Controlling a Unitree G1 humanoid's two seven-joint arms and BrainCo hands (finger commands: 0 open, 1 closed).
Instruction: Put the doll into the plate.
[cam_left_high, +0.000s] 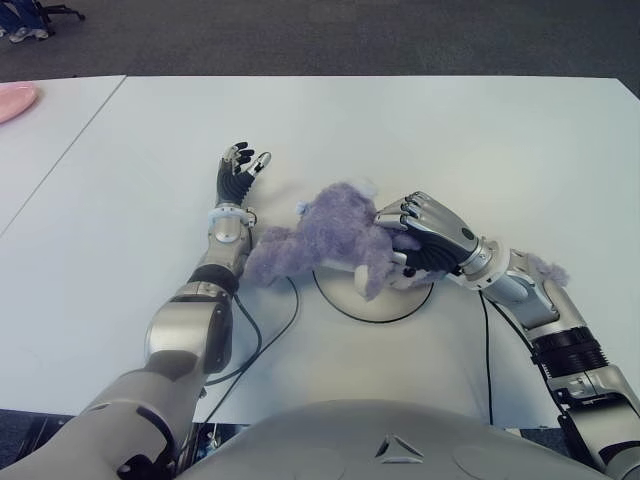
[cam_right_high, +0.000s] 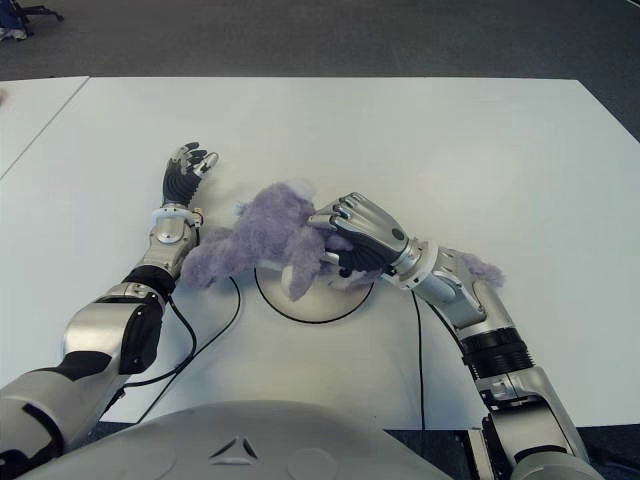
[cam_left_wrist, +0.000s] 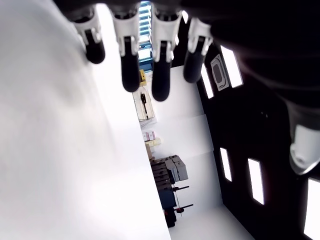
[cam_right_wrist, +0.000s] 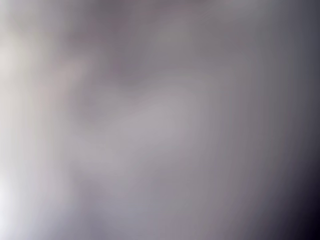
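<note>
White table (cam_left_high: 420, 130) spans the whole scene; a second white table (cam_left_high: 40, 150) sits beside it on the robot's left, with a pink object (cam_left_high: 15, 100) at its far corner, well away from both hands; purple plush doll (cam_left_high: 325, 235) lies between the two hands, its head end under the right hand and over the plate, its rear end reaching out toward the left forearm and touching or just beside it; white round plate (cam_left_high: 385, 300) with a dark rim sits below and in front of the right hand's fingers, mostly covered by the doll, only its near edge bare; right hand (cam_left_high: 425, 235) is at the doll's right side, fingers curled down over the plush and clamped on the doll; its own wrist view is only a grey-purple blur, so the grip is read from the head views; a tuft of purple fluff shows by the right forearm; left hand (cam_left_high: 238, 172) lies out flat beyond the doll's left end, fingers (cam_left_wrist: 130, 55) straight and apart, holding nothing, just above the tabletop; black cable (cam_left_high: 265, 335) loops on the table near the left forearm; another runs beside the right arm
</note>
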